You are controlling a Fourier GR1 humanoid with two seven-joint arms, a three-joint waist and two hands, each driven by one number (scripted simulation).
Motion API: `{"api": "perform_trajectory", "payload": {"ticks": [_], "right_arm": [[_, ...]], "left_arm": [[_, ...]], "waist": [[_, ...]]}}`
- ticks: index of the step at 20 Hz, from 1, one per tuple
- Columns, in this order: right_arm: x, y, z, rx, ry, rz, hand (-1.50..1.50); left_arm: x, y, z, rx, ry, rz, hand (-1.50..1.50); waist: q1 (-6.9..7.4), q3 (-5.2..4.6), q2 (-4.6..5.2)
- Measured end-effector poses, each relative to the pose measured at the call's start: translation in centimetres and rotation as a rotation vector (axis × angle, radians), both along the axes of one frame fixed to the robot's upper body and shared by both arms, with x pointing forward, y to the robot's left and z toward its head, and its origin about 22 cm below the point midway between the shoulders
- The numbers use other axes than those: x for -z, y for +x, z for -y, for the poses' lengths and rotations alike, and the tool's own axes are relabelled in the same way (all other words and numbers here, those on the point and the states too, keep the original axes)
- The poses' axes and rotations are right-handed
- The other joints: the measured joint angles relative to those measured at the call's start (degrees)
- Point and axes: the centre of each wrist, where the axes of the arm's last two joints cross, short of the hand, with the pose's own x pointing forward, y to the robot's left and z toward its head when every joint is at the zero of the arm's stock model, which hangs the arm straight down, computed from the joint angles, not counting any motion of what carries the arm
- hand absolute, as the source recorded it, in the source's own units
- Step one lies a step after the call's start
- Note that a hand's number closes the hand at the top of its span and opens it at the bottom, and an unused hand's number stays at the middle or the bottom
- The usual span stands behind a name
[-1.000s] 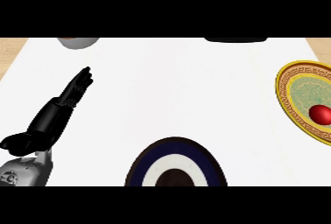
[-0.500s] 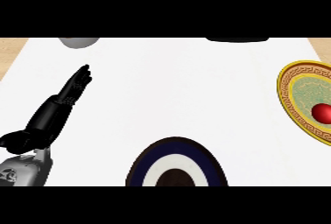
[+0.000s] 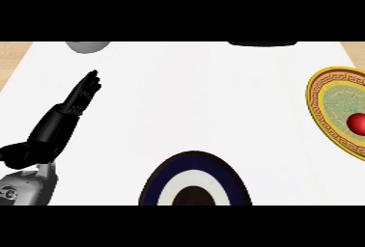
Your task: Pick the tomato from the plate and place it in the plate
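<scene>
The tomato (image 3: pixel 357 123) is red and round, and it lies on the gold-rimmed plate (image 3: pixel 315 99) at 3 o'clock, at the right edge of the view. This plate has a key-pattern border and a pale green middle, and the edge cuts off part of it. The tomato sits toward the right side of the plate, so it is also partly cut off.

A second plate, the navy and white plate (image 3: pixel 192 157), is at 6 o'clock with a dark centre; its lower part is hidden below the view. It lies well apart from the gold-rimmed one.

The left hand (image 3: pixel 55 129) comes in at 8 o'clock on its black forearm (image 3: pixel 25 187). Its fingers (image 3: pixel 87 89) are stretched straight and held together, pointing toward 1 o'clock. It holds nothing and is far from both plates. The right hand is not visible.

On the white counter (image 3: pixel 200 91), a grey rounded object (image 3: pixel 87 46) shows at 11 o'clock and a dark object (image 3: pixel 262 43) at 1 o'clock; both are cut off, so I cannot tell what they are.
</scene>
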Motion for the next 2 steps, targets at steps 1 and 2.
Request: {"api": "perform_trajectory", "payload": {"ticks": [1, 2], "right_arm": [[-0.50, -0.18, 0.16, -0.005, -0.007, -0.003, -1.50], [-0.52, -0.37, 0.22, -0.009, -0.011, -0.008, -1.50]], "left_arm": [[0.11, -0.08, -0.11, -0.001, -0.001, -0.004, 0.00], [-0.04, -0.10, -0.24, -0.004, 0.000, -0.002, 0.00]], "waist": [[-0.10, 0.02, -0.03], [-0.19, 0.01, -0.08]]}}
